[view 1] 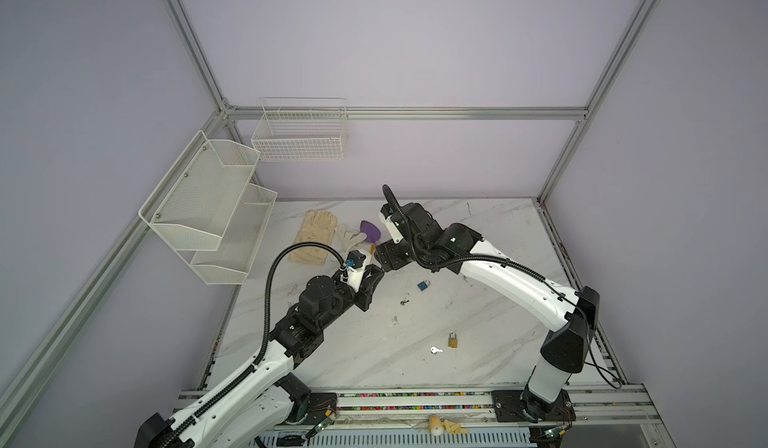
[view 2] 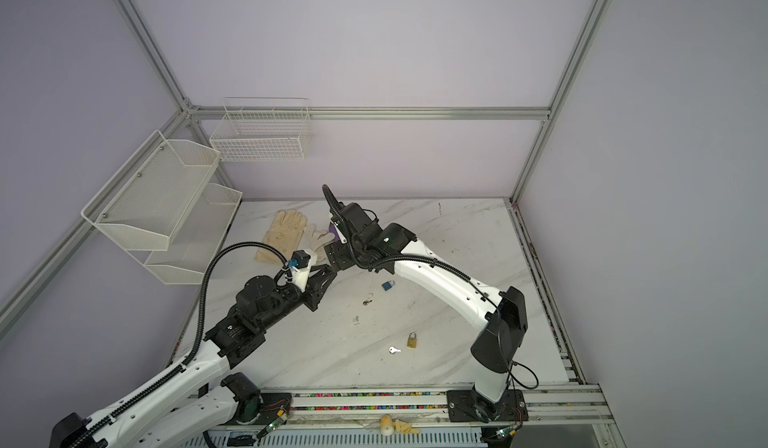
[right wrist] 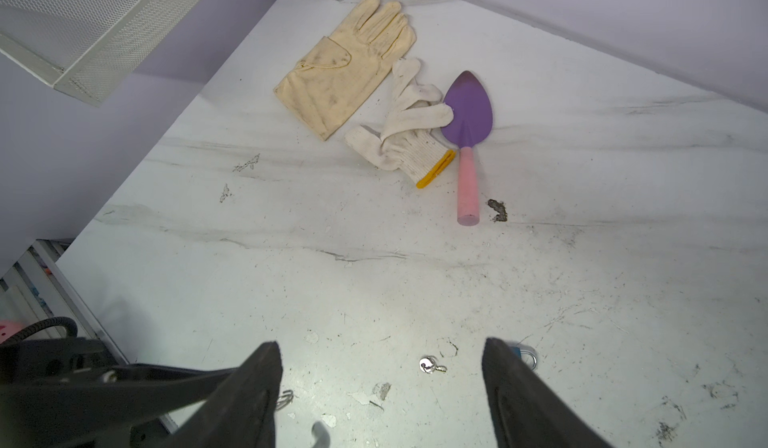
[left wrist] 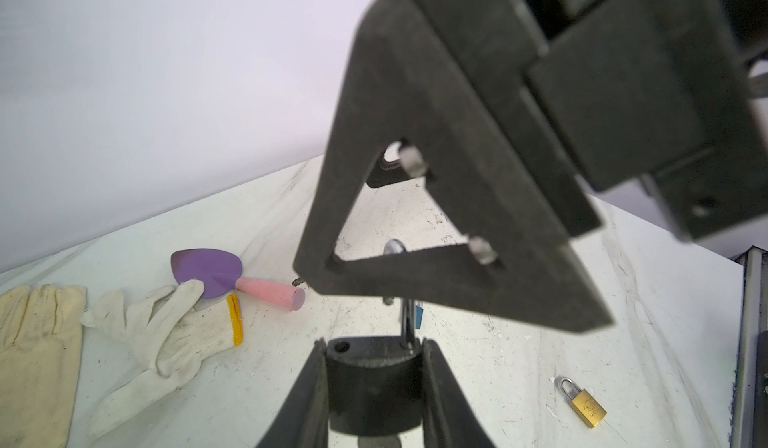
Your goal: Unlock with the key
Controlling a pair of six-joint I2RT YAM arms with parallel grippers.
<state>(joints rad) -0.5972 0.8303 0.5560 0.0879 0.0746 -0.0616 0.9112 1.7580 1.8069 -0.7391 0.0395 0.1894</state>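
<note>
Left gripper (left wrist: 374, 347): closed on the black padlock with a steel shackle (left wrist: 374, 388). Its two fingers press the body from both sides and hold it above the white marble-pattern table (view 1: 498, 259).
Shackle (left wrist: 408, 325): rises from one side of the lock body. The hole on the other side of the top face is bare.
Right gripper (right wrist: 380, 383): jaws wide apart, with nothing between them. In both top views it is just beside the left gripper, tip toward tip.
Right gripper's fingers (left wrist: 415, 93): one fills the left wrist view, close to the shackle. I cannot tell whether it touches.
Small silver key (right wrist: 430, 365): lies on the table, apart from both grippers, near the blue padlock (view 1: 424, 286).
Flat silver key (view 1: 435, 350): lies on the table nearer the arm bases, just beside the brass padlock (view 1: 453, 340).
Key in the held lock: I cannot tell if one is there.
Far side of the table: cream fabric glove (right wrist: 345, 64), white knitted glove with yellow cuff (right wrist: 409, 143) and purple trowel with pink handle (right wrist: 467, 109). A finger of the knitted glove lies on the trowel blade.
</note>
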